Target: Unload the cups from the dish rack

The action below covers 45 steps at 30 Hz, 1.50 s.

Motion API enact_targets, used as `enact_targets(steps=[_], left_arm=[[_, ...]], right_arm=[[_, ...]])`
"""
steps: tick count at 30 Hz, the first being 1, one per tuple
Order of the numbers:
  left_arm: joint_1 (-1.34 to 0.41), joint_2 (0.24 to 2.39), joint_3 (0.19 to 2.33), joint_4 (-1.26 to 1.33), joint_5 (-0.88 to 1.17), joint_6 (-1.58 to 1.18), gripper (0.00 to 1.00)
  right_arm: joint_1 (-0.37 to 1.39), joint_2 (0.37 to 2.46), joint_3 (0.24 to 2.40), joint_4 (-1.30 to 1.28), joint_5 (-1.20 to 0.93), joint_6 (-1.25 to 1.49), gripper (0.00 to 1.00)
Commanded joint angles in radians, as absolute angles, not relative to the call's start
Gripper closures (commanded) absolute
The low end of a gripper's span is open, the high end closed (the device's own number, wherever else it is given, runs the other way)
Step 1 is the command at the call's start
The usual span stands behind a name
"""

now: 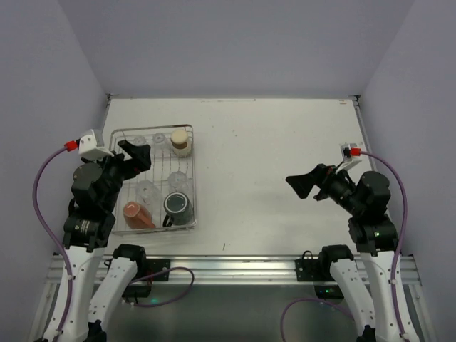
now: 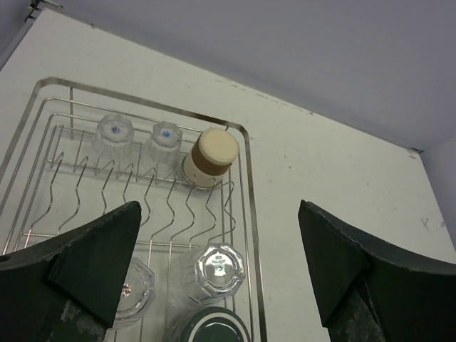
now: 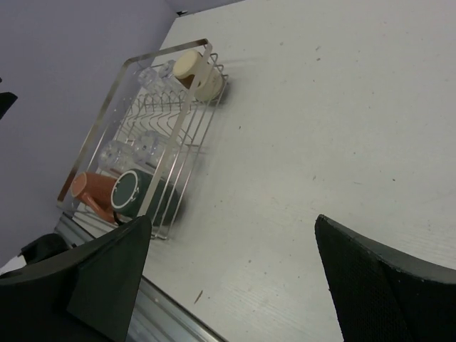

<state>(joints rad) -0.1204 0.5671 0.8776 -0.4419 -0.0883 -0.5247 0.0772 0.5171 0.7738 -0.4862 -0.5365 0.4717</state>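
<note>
Left gripper [image 2: 219, 210] spread above dish rack [image 2: 178, 214]; marks on clear glasses [image 2: 114, 133] unreadable.

From above, the left gripper [image 1: 141, 155] covers part of the rack's [image 1: 193, 178] left side, and the clear glasses [image 1: 147, 189] are too faint for us to count. In the left wrist view, the bottom edge cuts off the mug [image 2: 208, 329]. A finger [image 2: 92, 256] hides half of one glass [image 2: 134, 286], and the rack's near end falls outside the frame. In the right wrist view, we see the glasses blur into the wires, and a finger overlaps the rack's near edge.
</note>
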Motion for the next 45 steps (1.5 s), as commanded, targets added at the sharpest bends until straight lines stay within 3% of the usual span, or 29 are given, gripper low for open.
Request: enact_targets(steps=[1, 12, 18, 23, 27, 29, 35, 45], left_arm=[[-0.123, 0.612, 0.957, -0.597, -0.097, -0.453, 0.04], [-0.123, 0.856, 1.058, -0.71, -0.16, -0.413, 0.01], [-0.123, 0.997, 1.129, -0.716, -0.166, -0.388, 0.02], [-0.123, 1.061, 1.169, -0.724, -0.166, -0.357, 0.16], [-0.123, 1.08, 1.149, -0.762, -0.218, -0.365, 0.16], [-0.123, 1.06, 1.12, -0.764, -0.236, -0.371, 0.16], [-0.123, 1.029, 1.036, -0.814, -0.229, -0.405, 0.16], [-0.124, 1.009, 0.903, -0.888, -0.262, -0.495, 0.17]], right_arm=[[0.074, 0.554, 0.799, -0.511, -0.486, 0.451, 0.01], [0.086, 0.755, 0.887, -0.603, -0.239, 0.603, 0.01], [0.094, 0.831, 0.913, -0.617, -0.218, 0.497, 0.01], [0.126, 0.873, 0.907, -0.586, -0.159, 0.443, 0.01], [0.187, 0.96, 0.943, -0.578, -0.216, 0.437, 0.01], [0.303, 0.986, 0.977, -0.592, -0.088, 0.436, 0.01], [0.426, 1.086, 1.02, -0.595, -0.014, 0.457, 0.01], [0.469, 1.098, 0.985, -0.568, 0.072, 0.476, 0.01]])
